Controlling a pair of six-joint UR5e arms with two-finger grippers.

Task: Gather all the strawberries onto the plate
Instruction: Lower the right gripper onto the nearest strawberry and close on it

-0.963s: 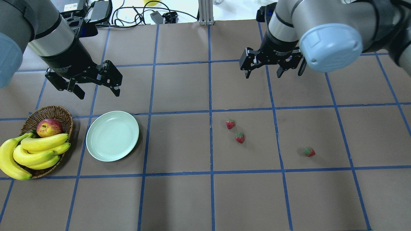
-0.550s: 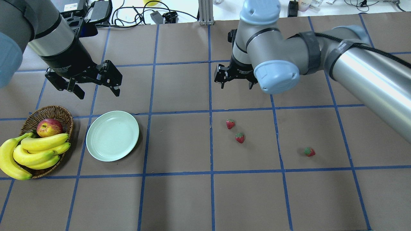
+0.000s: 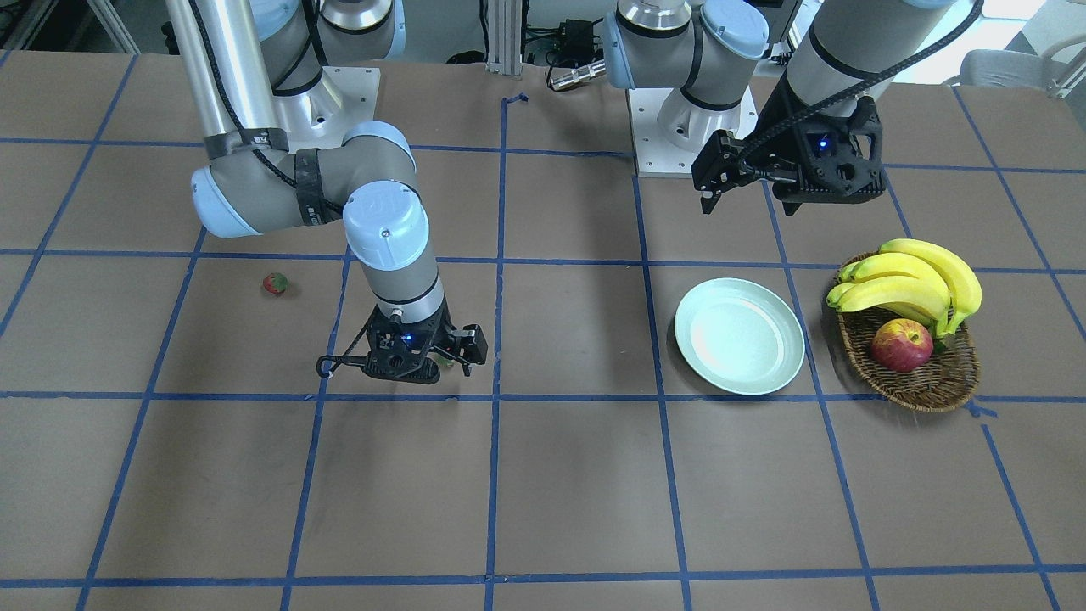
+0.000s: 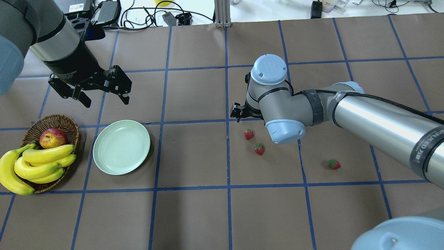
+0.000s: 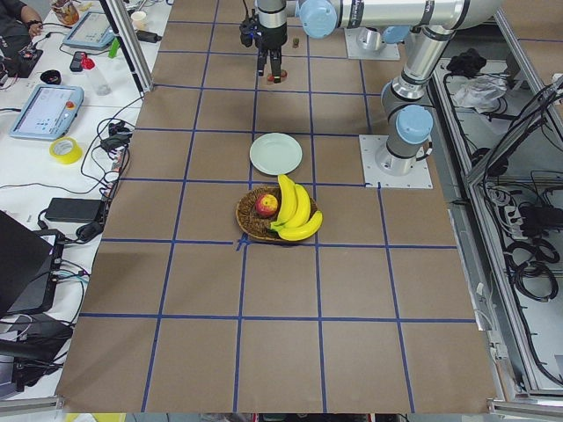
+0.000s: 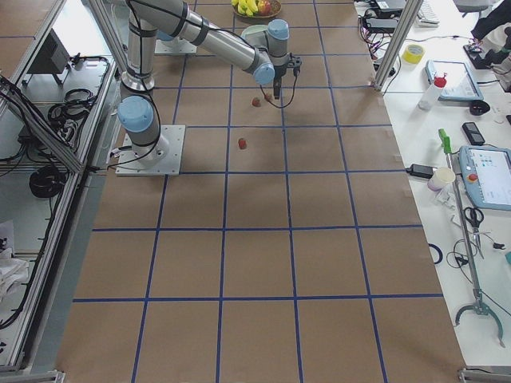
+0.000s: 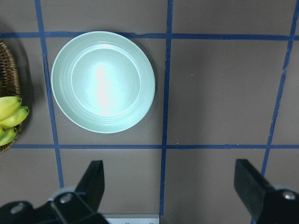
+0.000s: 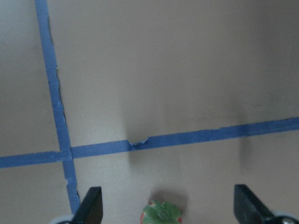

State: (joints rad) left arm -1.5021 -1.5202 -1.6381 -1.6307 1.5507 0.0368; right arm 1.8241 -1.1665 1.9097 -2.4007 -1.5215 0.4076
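Note:
Three strawberries lie on the brown table in the overhead view: one (image 4: pixel 248 134), a second (image 4: pixel 259 149) close by, and a third (image 4: pixel 334 164) apart to the right. The pale green plate (image 4: pixel 121 147) is empty; it also shows in the left wrist view (image 7: pixel 103 81). My right gripper (image 8: pixel 167 189) is open and low over the table, with a strawberry (image 8: pixel 162 213) between its fingers at the bottom edge of the right wrist view. In the overhead view my right gripper (image 4: pixel 242 114) is mostly hidden under the wrist. My left gripper (image 4: pixel 105 100) is open and empty, above and beyond the plate.
A wicker basket (image 4: pixel 66 119) with bananas (image 4: pixel 41 163) and an apple (image 4: pixel 53 138) stands just left of the plate. My right arm (image 4: pixel 364 111) stretches across the table's right half. Cables and devices (image 4: pixel 149 15) lie beyond the far edge.
My right arm has swung left and come down, bringing its gripper close to the two neighbouring strawberries. The left arm, plate and strawberries have not moved.

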